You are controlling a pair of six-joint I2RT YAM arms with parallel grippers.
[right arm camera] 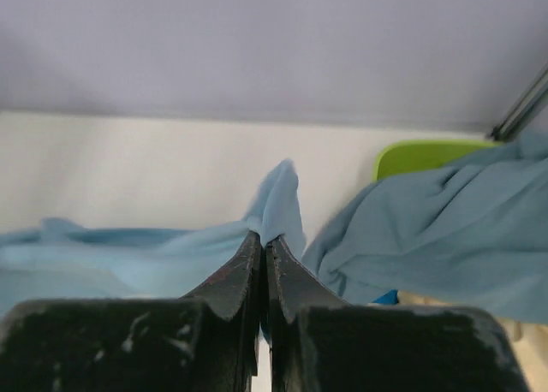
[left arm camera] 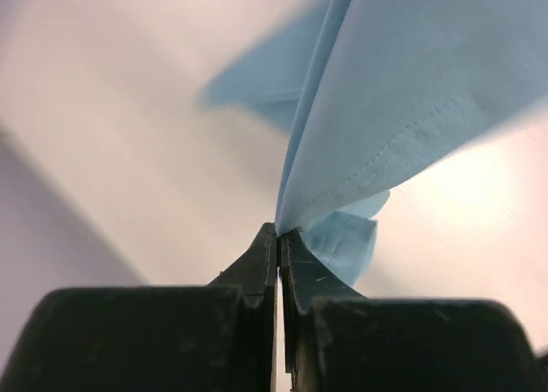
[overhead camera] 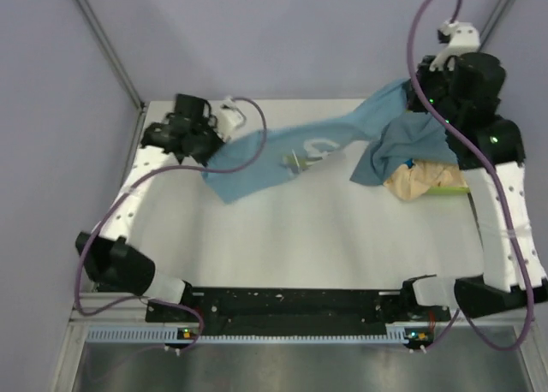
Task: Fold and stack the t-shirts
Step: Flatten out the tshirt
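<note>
The light sky-blue t-shirt point(overhead camera: 282, 157) with white lettering hangs stretched across the back of the table between both arms. My left gripper point(overhead camera: 208, 157) is shut on its left end; the left wrist view shows the jaws point(left arm camera: 279, 231) pinching a hemmed edge point(left arm camera: 411, 84). My right gripper point(overhead camera: 411, 97) is shut on its right end; the right wrist view shows the jaws point(right arm camera: 264, 238) pinching a cloth tip point(right arm camera: 278, 199). The slate-blue t-shirt point(overhead camera: 407, 144) lies crumpled at the right on the beige t-shirt point(overhead camera: 419, 182); it also shows in the right wrist view point(right arm camera: 428, 229).
A lime-green tray point(overhead camera: 452, 189) lies under the crumpled shirts at the right; its rim shows in the right wrist view point(right arm camera: 419, 157). The white table point(overhead camera: 300, 238) spreads in front. Grey walls close the back and left. Purple cables loop from both arms.
</note>
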